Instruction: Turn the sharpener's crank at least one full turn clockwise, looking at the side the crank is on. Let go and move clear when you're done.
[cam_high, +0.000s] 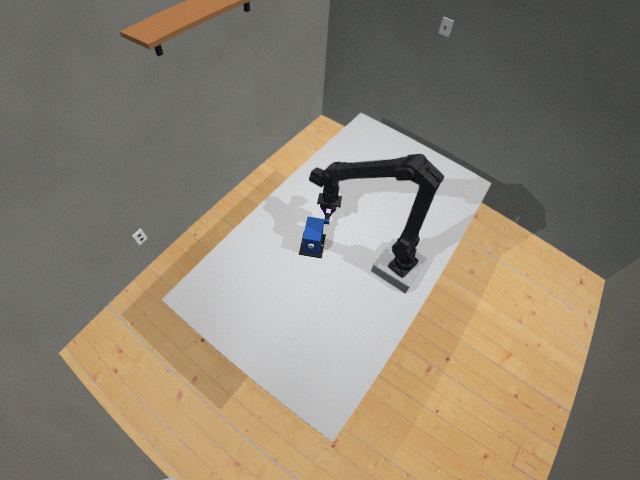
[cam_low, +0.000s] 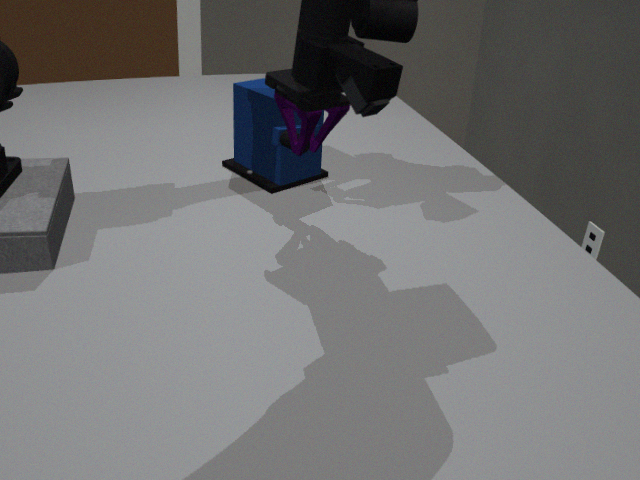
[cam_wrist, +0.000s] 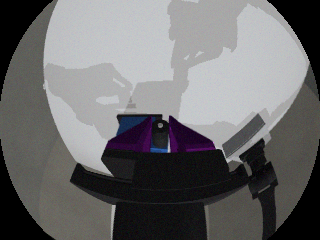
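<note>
The sharpener (cam_high: 312, 236) is a blue box on a black base plate, standing on the grey table; it also shows in the exterior view (cam_low: 268, 135). Its crank is on the side towards the top view's upper edge. My gripper (cam_low: 306, 147), with purple fingers, points down at that side and is shut on the crank's dark handle (cam_low: 285, 138). In the wrist view the dark handle (cam_wrist: 160, 135) sits between the two purple fingers, with the blue crank arm (cam_wrist: 136, 123) behind it. In the top view the gripper (cam_high: 327, 217) is at the sharpener's upper right edge.
The arm's base (cam_high: 402, 264) stands on a grey block to the right of the sharpener; the block also shows in the exterior view (cam_low: 31, 211). The table stands on a wooden floor. A wooden shelf (cam_high: 180, 20) hangs on the wall.
</note>
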